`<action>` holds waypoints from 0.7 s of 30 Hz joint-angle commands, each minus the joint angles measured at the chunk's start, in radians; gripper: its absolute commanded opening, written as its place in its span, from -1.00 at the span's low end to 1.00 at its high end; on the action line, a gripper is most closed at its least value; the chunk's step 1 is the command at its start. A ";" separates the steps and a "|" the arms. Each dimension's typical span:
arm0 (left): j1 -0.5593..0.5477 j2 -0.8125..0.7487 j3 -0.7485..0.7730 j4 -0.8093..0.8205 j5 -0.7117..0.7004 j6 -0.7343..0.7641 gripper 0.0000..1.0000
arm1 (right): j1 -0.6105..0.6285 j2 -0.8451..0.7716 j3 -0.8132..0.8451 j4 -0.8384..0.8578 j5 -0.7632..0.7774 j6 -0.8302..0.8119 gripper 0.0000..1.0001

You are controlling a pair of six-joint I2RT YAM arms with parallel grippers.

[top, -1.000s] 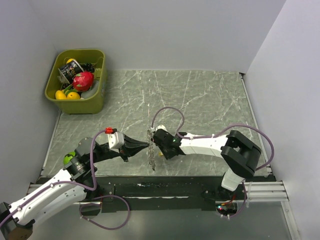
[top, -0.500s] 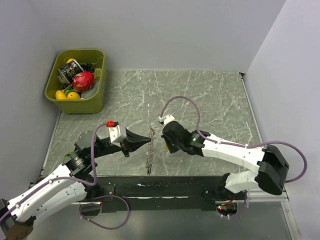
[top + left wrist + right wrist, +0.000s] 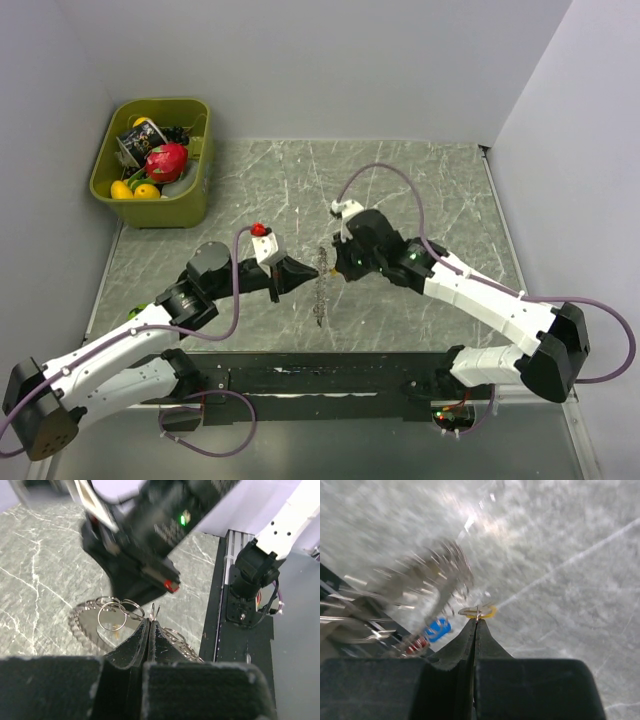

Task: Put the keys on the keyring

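The keyring [image 3: 319, 292], a thin metal ring strung with many small grey keys, hangs over the marble top with my left gripper [image 3: 313, 270] shut on its wire. In the left wrist view the jaws [image 3: 151, 621] pinch the wire, and the keyring [image 3: 97, 625] spreads to both sides of them. My right gripper [image 3: 334, 267] faces it from the right, shut on a small key with a yellow head [image 3: 479, 612]. In the right wrist view the keyring [image 3: 427, 580] is a blur up left. A blue-headed key [image 3: 438, 628] and a red-headed key [image 3: 417, 644] show beside it.
An olive bin [image 3: 165, 212] with toy fruit and a can stands at the back left corner. A black rail [image 3: 330, 375] runs along the near edge, between the arm bases. Grey walls close in the left, back and right sides.
My left gripper carried the keyring right and away from the near edge. The right arm stretched farther out, and its gripper has closed in on the keyring after drawing apart from it.
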 commanded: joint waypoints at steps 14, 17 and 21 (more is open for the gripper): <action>0.001 0.049 0.078 0.138 -0.018 -0.076 -0.98 | -0.038 -0.150 0.084 0.033 -0.144 0.006 -1.00; 0.001 -0.005 0.053 0.083 -0.081 -0.062 -0.98 | -0.039 -0.179 0.055 0.039 -0.167 -0.021 -1.00; 0.001 -0.078 0.045 0.009 -0.153 -0.113 -0.98 | -0.035 -0.243 0.018 0.041 -0.221 -0.018 -1.00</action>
